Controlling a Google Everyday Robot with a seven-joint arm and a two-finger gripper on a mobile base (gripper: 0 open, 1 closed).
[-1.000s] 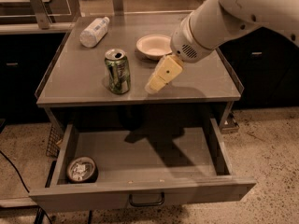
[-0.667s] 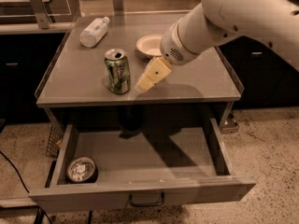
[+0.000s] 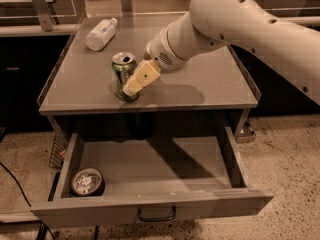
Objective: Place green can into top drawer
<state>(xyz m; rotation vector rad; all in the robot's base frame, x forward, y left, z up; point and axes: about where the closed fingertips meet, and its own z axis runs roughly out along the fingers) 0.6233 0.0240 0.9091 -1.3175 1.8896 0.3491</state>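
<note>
Hand sits at the right side of the green can; whether it is spread or pinching, cannot tell. Dark tin lies in the front-left corner of the open top drawer. White bottle lies back-left on the desk. Can stands upright near the front edge.

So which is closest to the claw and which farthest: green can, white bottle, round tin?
From the claw, above the table at its front left:
1. Green can, right beside it.
2. White bottle, lying at the table's back left.
3. Round tin, down in the open drawer, left corner.
</note>
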